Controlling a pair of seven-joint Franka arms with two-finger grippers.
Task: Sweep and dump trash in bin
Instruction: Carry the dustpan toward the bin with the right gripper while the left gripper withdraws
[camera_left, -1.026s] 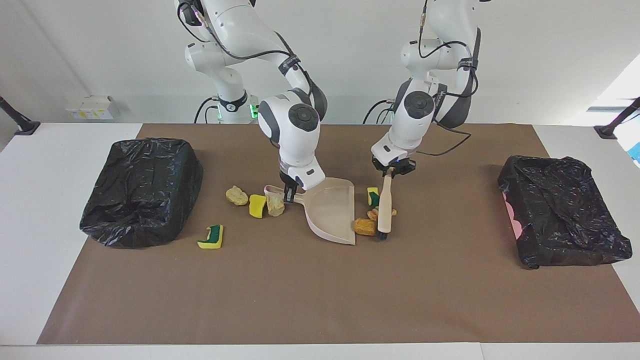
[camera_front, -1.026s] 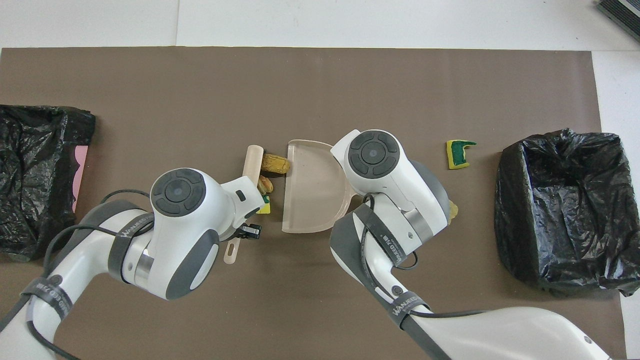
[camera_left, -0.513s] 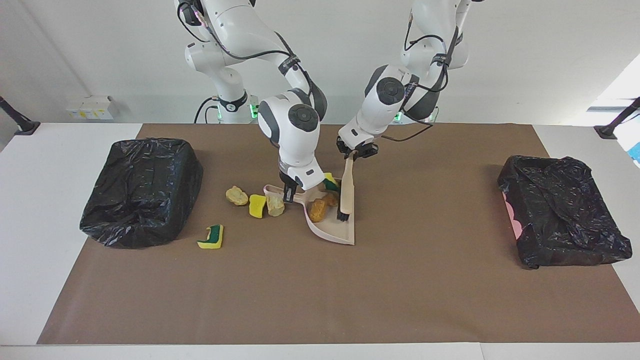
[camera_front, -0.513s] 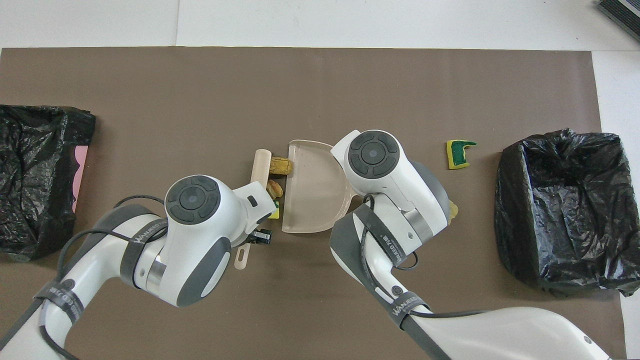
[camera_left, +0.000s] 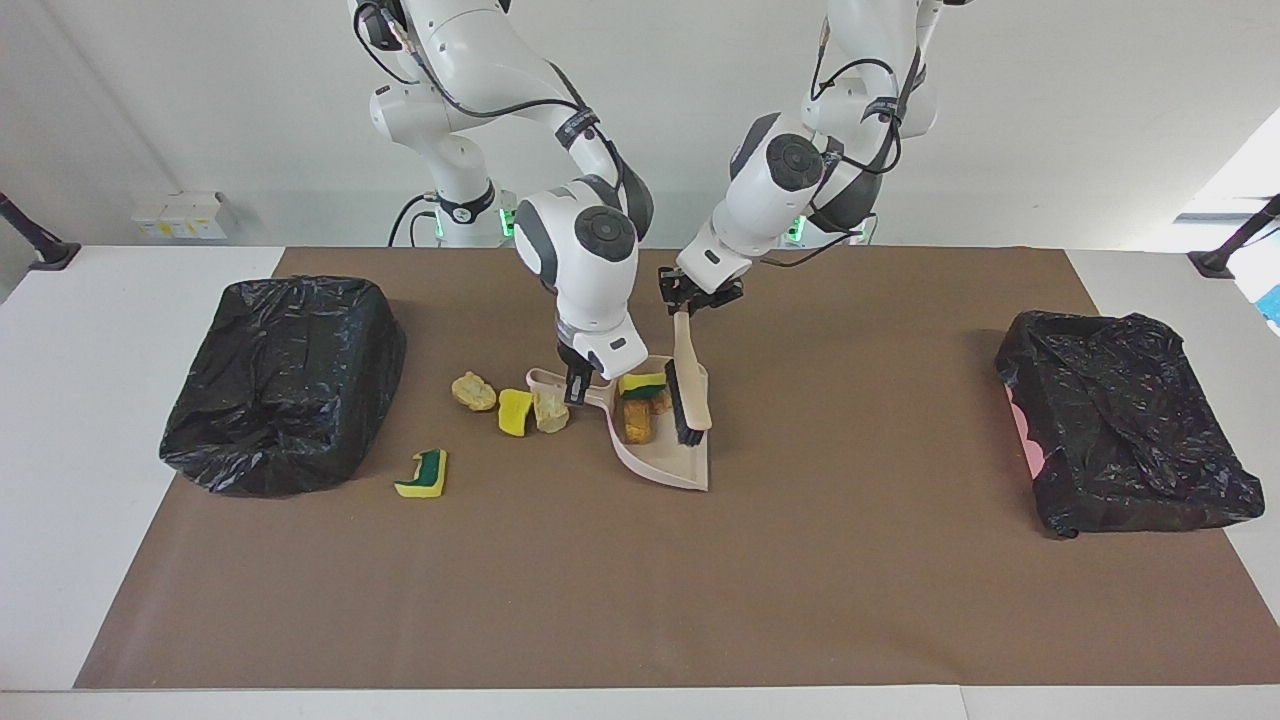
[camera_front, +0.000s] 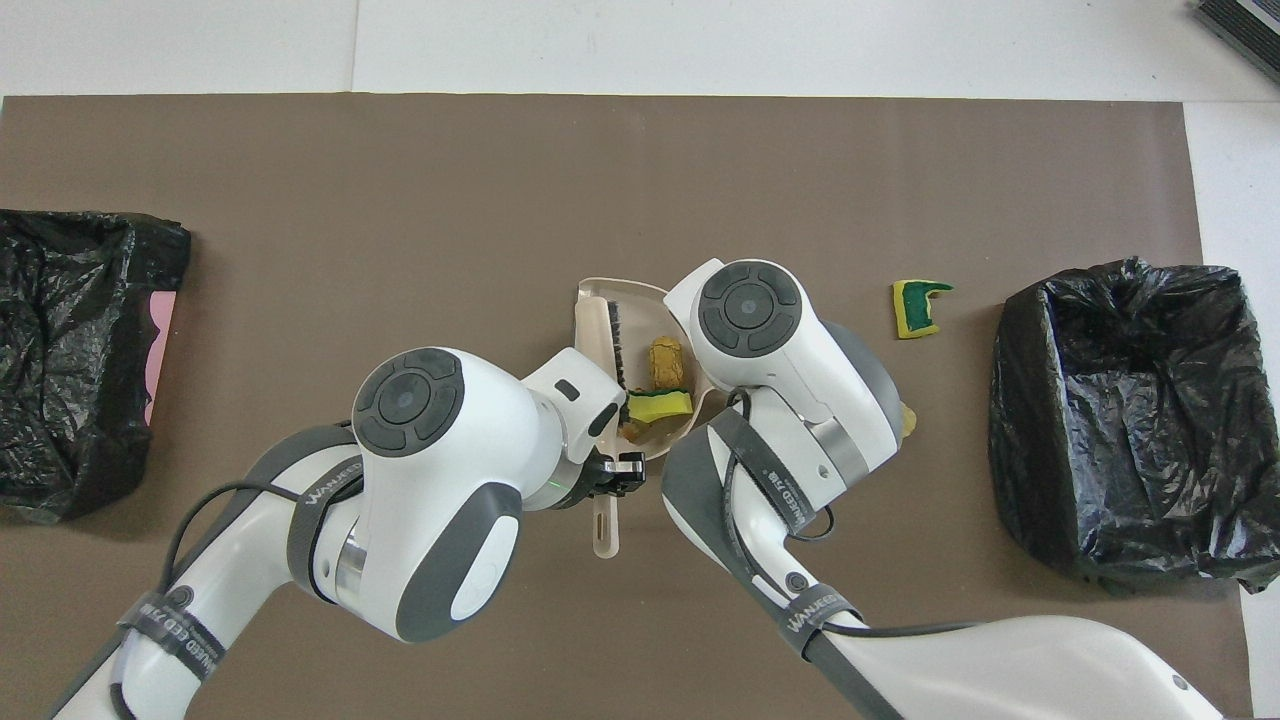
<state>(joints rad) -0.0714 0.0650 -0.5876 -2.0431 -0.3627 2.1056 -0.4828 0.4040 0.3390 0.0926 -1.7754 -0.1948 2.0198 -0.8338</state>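
Observation:
My right gripper (camera_left: 577, 384) is shut on the handle of the beige dustpan (camera_left: 668, 456), which rests on the brown mat. The left gripper (camera_left: 689, 304) is shut on the handle of the beige brush (camera_left: 690, 380), whose black bristles (camera_front: 620, 336) stand inside the pan. Three bits of trash lie in the pan: a yellow-and-green sponge (camera_left: 641, 383), an orange lump (camera_left: 637, 421) and a smaller lump (camera_left: 660, 401). Beside the pan's handle, toward the right arm's end, lie a tan lump (camera_left: 473, 391), a yellow sponge (camera_left: 515, 411) and another tan lump (camera_left: 550, 410). Another yellow-and-green sponge (camera_left: 424, 472) lies farther from the robots.
A bin lined with a black bag (camera_left: 285, 380) stands at the right arm's end of the mat. A second black-bagged bin (camera_left: 1125, 435) stands at the left arm's end. White table (camera_left: 90, 480) borders the mat (camera_left: 640, 600).
The left gripper swept the brush toward the right arm's end, pushing the sponge and two lumps into the dustpan. The brush now stands in the pan. The dustpan stayed put.

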